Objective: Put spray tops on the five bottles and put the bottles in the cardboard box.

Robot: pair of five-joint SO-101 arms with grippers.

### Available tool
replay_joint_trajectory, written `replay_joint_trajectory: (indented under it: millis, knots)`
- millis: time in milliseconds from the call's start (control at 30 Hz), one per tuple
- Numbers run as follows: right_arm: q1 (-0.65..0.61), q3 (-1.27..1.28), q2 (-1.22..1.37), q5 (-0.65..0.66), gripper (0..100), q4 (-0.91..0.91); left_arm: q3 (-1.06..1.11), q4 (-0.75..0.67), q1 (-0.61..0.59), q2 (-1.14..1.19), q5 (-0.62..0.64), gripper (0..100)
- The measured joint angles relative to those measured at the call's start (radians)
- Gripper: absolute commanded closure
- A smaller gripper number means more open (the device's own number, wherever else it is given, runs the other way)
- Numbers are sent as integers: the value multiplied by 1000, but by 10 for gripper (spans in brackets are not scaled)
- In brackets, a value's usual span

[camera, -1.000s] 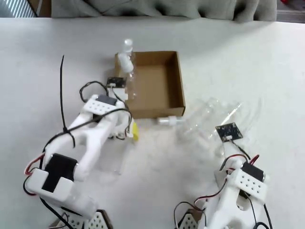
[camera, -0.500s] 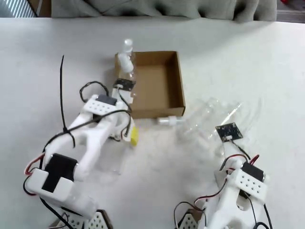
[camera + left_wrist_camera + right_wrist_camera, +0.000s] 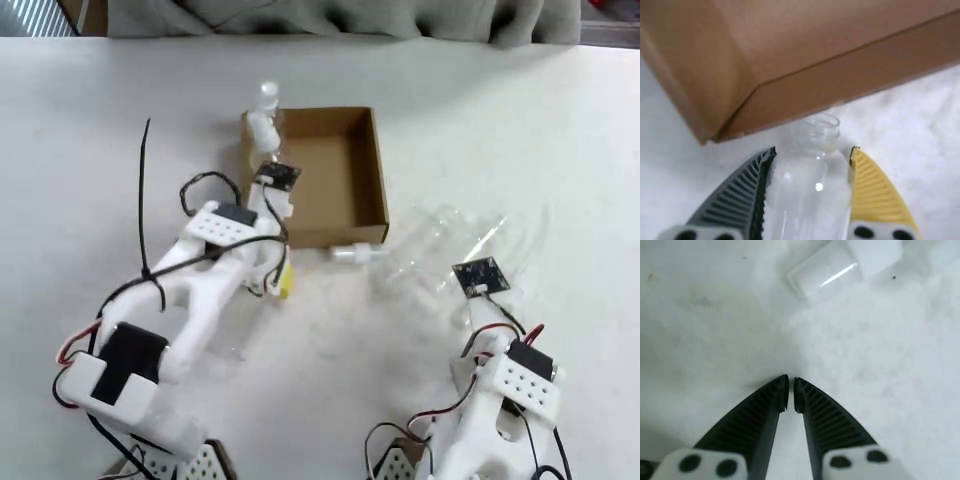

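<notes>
Left gripper (image 3: 813, 151) clamped on clear bottle (image 3: 812, 192), gray and yellow fingers either side of the body. The open neck pokes out past the tips, probably so a spray top can go on; no top on it yet. Cardboard box (image 3: 790, 60) outer wall and corner just beyond the neck, apart from it. Right gripper (image 3: 791, 381) closed, empty, low over table (image 3: 705, 315); white spray top (image 3: 832, 267) ahead of its tips, well apart.
</notes>
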Motion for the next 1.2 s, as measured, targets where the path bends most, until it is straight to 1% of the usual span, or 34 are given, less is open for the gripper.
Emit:
replay_joint_trajectory:
  millis: [133, 267, 433, 533, 633, 767, 900, 1067, 1200]
  knots:
    - [0, 0, 0, 0, 982, 0, 0, 0, 2, 0, 0, 980]
    - [0, 0, 0, 0, 982, 0, 0, 31, 2, 0, -11, 980]
    - [0, 0, 0, 0, 982, 0, 0, 46, 2, 0, -167, 980]
    - [2, -8, 0, 0, 982, 0, 0, 46, 0, 0, -212, 980]
    - [34, -92, 0, 0, 982, 26, 0, 46, -29, 0, -218, 980]
    - [31, -255, 0, 2, 981, 147, -9, 52, -78, 0, -218, 980]
    - [-54, -400, 0, 0, 981, 264, -12, 52, -120, 0, -224, 980]
    - [-250, -494, 0, 3, 974, 345, -12, 52, -149, -15, -226, 980]
    - [-437, -497, 2, -28, 882, 348, 14, 23, -190, -66, -226, 980]
